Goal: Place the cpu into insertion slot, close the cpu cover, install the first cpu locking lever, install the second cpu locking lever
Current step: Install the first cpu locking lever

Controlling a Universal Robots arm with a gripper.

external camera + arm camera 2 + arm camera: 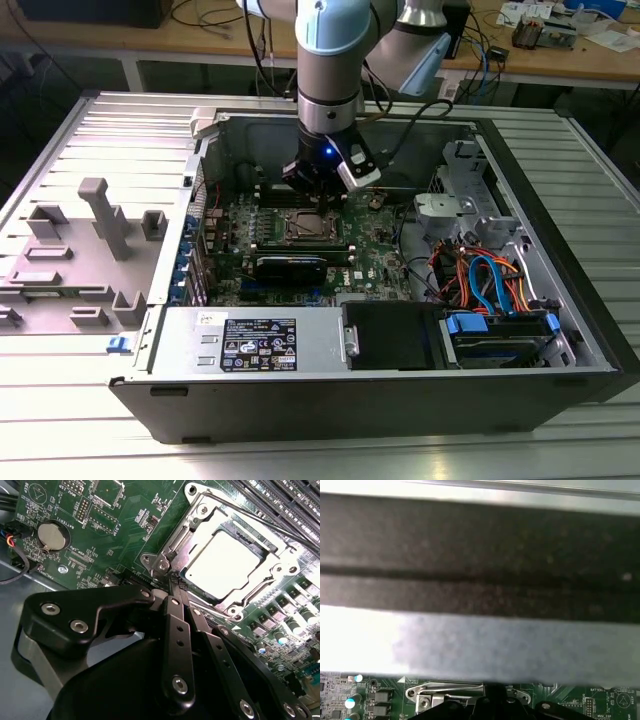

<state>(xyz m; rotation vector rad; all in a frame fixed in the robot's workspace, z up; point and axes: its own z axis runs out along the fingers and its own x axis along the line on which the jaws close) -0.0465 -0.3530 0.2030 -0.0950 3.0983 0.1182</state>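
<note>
I see my gripper [176,586] with its fingers pressed tight together, the tips right at a corner of the cpu cover [172,545]. It isn't pinching anything there. The cpu [225,562] lies flat in the insertion slot [239,529] on the green motherboard [100,535], with the cover down around it.

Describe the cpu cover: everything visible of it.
The cpu cover is a thin, shiny silver metal frame with a large square window. It lies flat and closed over the cpu, whose pale grey top shows through the window, on the green motherboard. Small tabs with round holes stand out at its corners. The gripper, shut, has its tips at one corner; contact cannot be told.
</note>
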